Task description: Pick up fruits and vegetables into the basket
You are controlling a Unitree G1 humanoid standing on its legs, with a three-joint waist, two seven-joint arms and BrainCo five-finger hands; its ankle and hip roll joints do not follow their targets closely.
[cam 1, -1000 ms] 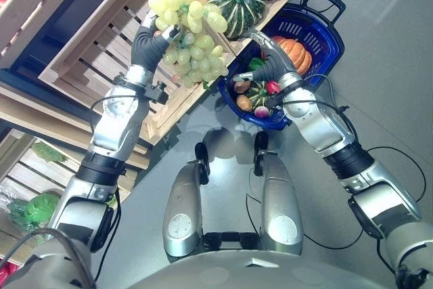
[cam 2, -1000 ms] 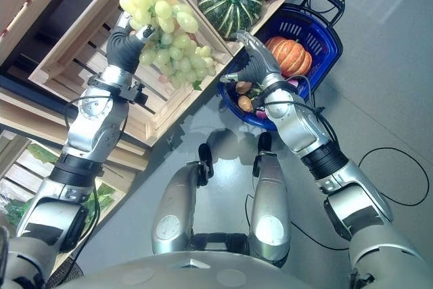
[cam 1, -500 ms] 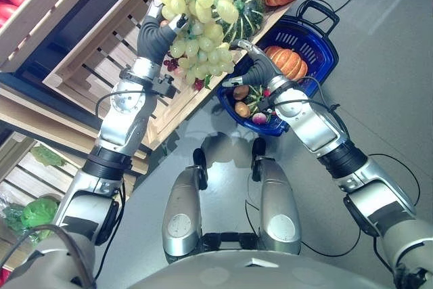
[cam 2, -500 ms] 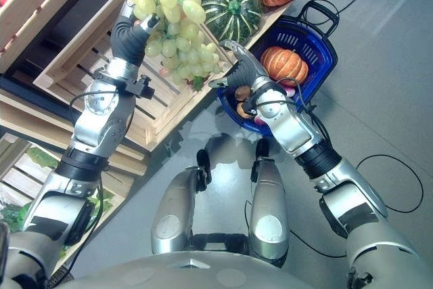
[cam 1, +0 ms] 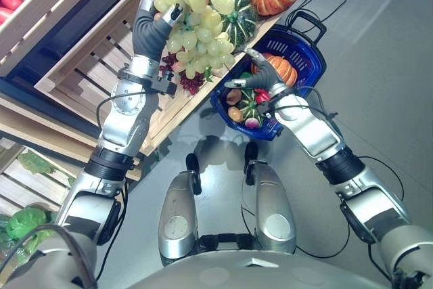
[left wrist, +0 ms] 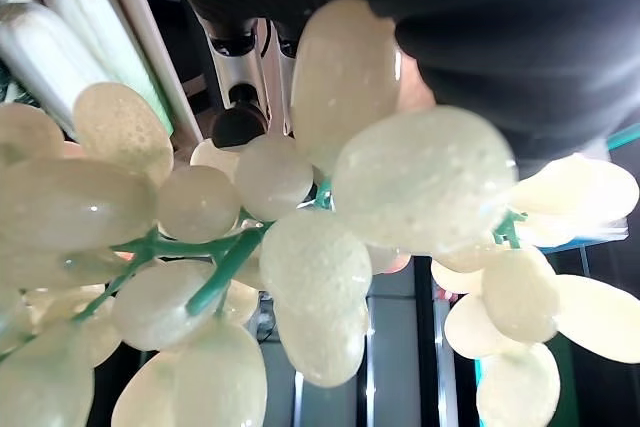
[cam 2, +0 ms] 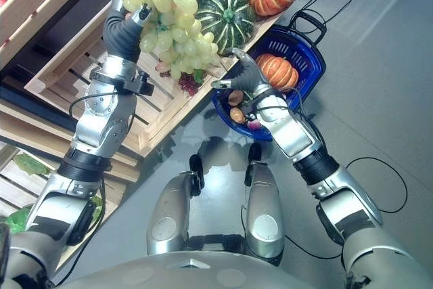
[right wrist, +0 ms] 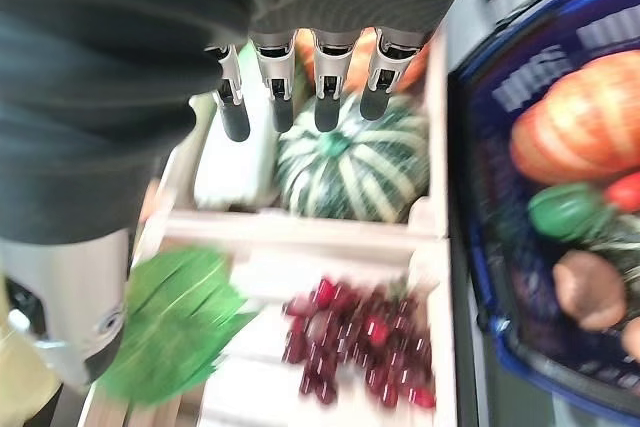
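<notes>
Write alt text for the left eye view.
The robot's left hand holds up a bunch of green grapes above a wooden crate. Its right hand, fingers open, hovers over a blue basket already holding a small orange pumpkin and other produce.

Both eye views looked steeply down from the head, sharing the blue basket (cam 1: 298, 45) and wooden crate (cam 1: 88, 59). Each wrist view sat very close, the left against green grapes (left wrist: 300, 247), the right facing the crate.
</notes>
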